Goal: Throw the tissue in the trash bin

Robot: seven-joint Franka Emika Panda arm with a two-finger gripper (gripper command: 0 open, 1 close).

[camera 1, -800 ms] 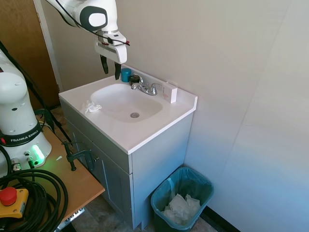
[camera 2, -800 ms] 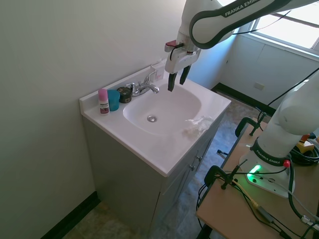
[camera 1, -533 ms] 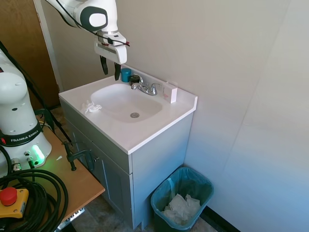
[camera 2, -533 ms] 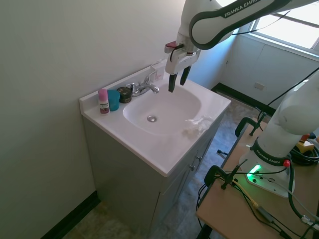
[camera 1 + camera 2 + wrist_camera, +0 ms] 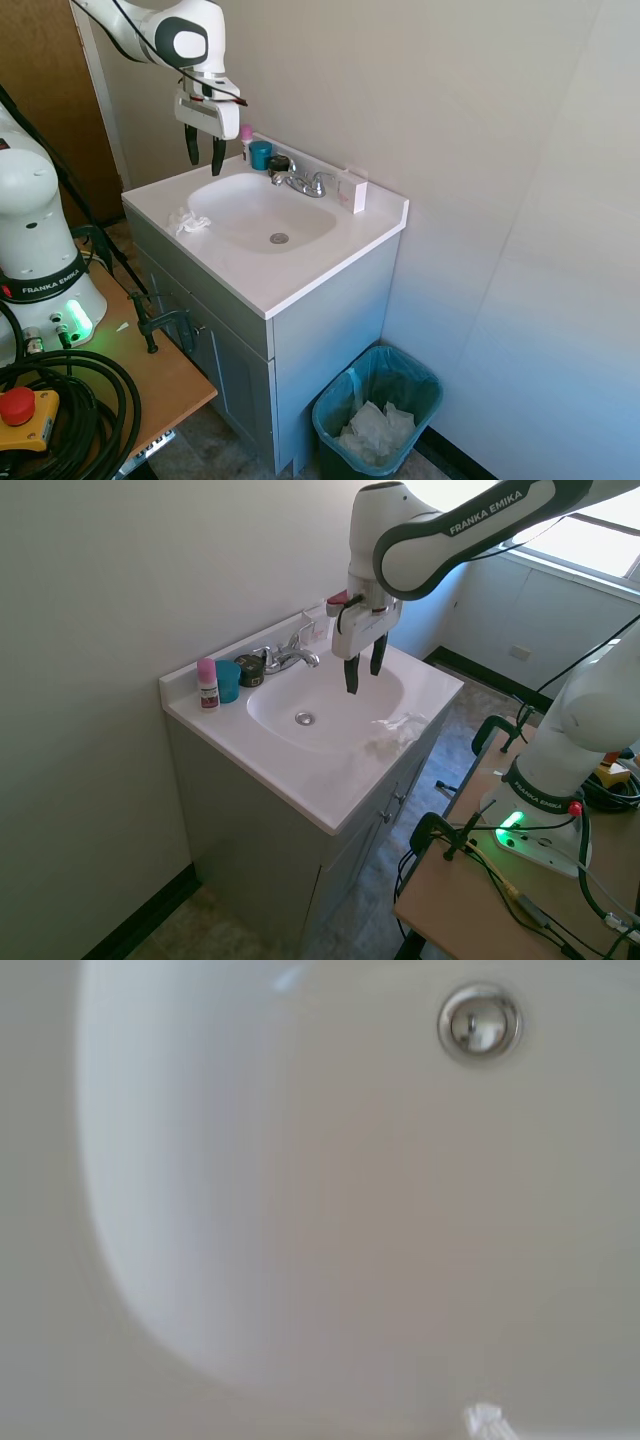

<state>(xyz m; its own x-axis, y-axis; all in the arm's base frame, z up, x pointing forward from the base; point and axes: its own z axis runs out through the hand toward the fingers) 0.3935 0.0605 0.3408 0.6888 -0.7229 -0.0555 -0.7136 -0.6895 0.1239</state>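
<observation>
Tissue [image 5: 187, 221], small, white and crumpled with thin twisted ends, lies on the white tabletop [image 5: 300, 270] at the rim of the sink basin [image 5: 258, 212], on the side nearest the arm's base; in the second exterior view it shows as a pale lump [image 5: 398, 727] on the front edge of the vanity. The tool [image 5: 203, 152] hangs in the air above the basin, near that side, fingers pointing down and spread apart with nothing between them; it is well above the tissue and not touching it. The wrist view looks down into the basin, with the chrome drain [image 5: 480, 1022] in sight and a scrap of the tissue [image 5: 485, 1420] at the picture's edge. Behind the basin stand a chrome faucet [image 5: 303, 182], a teal cup [image 5: 260, 154], a pink-capped bottle [image 5: 207, 683] and a small dark jar [image 5: 249, 669]. On the floor beside the grey cabinet stands the teal-green trash bin [image 5: 425, 385], lined with a clear bag and holding a heap of crumpled white tissues [image 5: 375, 430].
</observation>
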